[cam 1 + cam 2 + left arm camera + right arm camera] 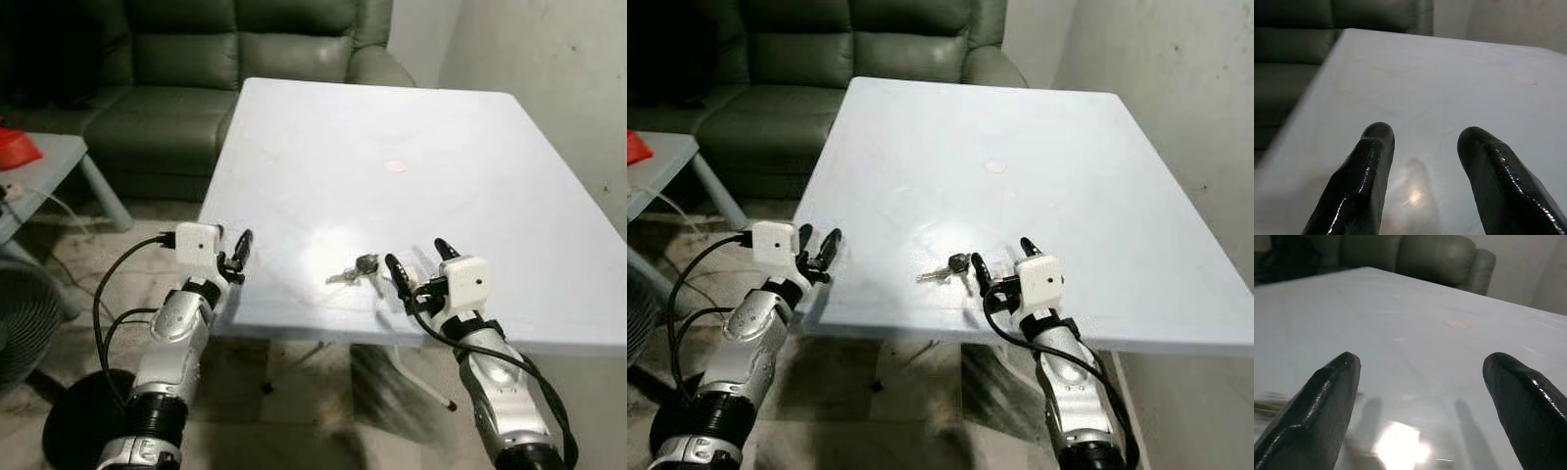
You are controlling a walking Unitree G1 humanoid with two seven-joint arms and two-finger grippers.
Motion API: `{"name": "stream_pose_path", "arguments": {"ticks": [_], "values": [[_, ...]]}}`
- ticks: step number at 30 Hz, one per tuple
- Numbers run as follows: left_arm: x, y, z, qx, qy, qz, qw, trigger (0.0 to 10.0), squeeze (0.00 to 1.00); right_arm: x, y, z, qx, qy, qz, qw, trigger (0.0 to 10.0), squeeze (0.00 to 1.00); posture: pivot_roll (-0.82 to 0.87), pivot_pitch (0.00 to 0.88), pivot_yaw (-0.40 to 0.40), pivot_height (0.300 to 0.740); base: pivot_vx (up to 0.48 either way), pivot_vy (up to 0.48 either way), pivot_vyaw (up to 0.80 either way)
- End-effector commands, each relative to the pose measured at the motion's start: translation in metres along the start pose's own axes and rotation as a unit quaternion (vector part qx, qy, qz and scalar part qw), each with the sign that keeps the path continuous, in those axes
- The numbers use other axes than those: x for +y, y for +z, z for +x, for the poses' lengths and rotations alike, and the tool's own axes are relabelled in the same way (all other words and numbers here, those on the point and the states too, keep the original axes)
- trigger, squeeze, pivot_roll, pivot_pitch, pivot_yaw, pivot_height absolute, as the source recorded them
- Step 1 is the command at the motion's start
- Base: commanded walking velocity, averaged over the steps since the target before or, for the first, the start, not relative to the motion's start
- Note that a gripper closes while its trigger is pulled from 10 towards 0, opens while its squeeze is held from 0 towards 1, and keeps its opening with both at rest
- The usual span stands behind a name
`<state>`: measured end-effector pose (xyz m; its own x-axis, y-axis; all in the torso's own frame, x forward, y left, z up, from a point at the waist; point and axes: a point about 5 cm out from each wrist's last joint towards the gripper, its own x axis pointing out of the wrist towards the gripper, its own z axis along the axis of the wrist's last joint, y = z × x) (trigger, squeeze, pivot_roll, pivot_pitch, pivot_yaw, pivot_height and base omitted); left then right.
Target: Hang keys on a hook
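A pale, glossy white table (411,147) stretches ahead, its sheen catching a bright patch of light near the front edge and a small pinkish spot (396,165) toward the middle. Beyond it at 11 o'clock stands a dark green leather sofa (186,69), and a bare grey wall (549,78) closes the room at 2 o'clock. At 9 o'clock sits a low grey side table (54,162) with something red (15,147) on it; a dark fan (24,323) stands on the tiled floor at 8 o'clock. The keys (355,269) lie flat on the table near its front edge, roughly at 6 o'clock from the pinkish spot, a dark-headed key with silvery blades pointing toward 8 o'clock. The right gripper (421,257) hovers just beside them, the keys at its 9 o'clock, close to its nearer finger but not between the two; its fingers are spread wide and hold nothing. The left gripper (237,257) is at the table's front left corner, well apart from the keys, fingers parted and likewise empty.
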<state>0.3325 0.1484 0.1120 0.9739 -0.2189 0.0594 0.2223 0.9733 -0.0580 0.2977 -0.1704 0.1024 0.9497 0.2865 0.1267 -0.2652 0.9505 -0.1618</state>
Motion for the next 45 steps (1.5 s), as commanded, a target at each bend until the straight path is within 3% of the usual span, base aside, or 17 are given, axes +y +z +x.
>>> {"name": "stream_pose_path", "arguments": {"ticks": [1,10,21,29,39,41,42,43,45], "values": [[-0.008,0.004,0.001,-0.019,-0.009,-0.003,1.0,10.0,0.0,-0.006,0.002,-0.002,0.0,0.001,-0.017,1.0,10.0,0.0,-0.03,0.068,-0.022,0.74,0.0,0.0,0.0],[-0.018,0.006,-0.008,-0.051,-0.047,0.012,0.998,10.0,0.0,-0.005,0.006,0.0,0.005,0.071,-0.061,0.996,10.0,0.0,-0.02,0.074,-0.036,0.74,0.0,0.0,0.0],[-0.035,0.002,-0.018,-0.057,-0.09,0.017,0.994,10.0,0.0,0.004,0.013,0.003,0.008,0.148,-0.073,0.986,10.0,0.0,-0.01,0.086,-0.051,0.74,0.0,0.0,0.0],[-0.055,-0.007,-0.028,-0.045,-0.127,0.022,0.991,10.0,0.0,0.017,0.02,0.014,0.023,0.145,0.0,0.989,10.0,0.0,0.0,0.103,-0.063,0.74,0.0,0.0,0.0],[-0.076,-0.017,-0.044,-0.027,-0.159,0.024,0.987,10.0,0.0,0.026,0.019,0.014,0.032,0.177,0.001,0.984,10.0,0.0,0.01,0.137,-0.076,0.74,0.0,0.0,0.0],[-0.079,-0.018,-0.046,-0.026,-0.163,0.023,0.986,10.0,0.0,0.027,0.018,0.012,0.037,0.19,0.002,0.981,9.6,0.0,0.01,0.14,-0.076,0.74,0.0,0.0,0.0],[-0.08,-0.017,-0.047,-0.027,-0.163,0.023,0.986,10.0,0.0,0.027,0.018,0.009,0.043,0.199,-0.007,0.979,7.8,0.0,0.01,0.145,-0.076,0.74,0.0,0.0,0.0],[-0.08,-0.017,-0.047,-0.027,-0.163,0.023,0.986,10.0,0.0,0.027,0.017,0.008,0.047,0.202,-0.007,0.978,8.5,0.0,0.01,0.148,-0.076,0.74,0.0,0.0,0.0],[-0.08,-0.016,-0.047,-0.027,-0.162,0.023,0.986,10.0,0.0,0.027,0.016,0.005,0.054,0.209,-0.011,0.976,8.2,0.0,0.01,0.152,-0.074,0.74,0.0,0.0,0.0]]}}
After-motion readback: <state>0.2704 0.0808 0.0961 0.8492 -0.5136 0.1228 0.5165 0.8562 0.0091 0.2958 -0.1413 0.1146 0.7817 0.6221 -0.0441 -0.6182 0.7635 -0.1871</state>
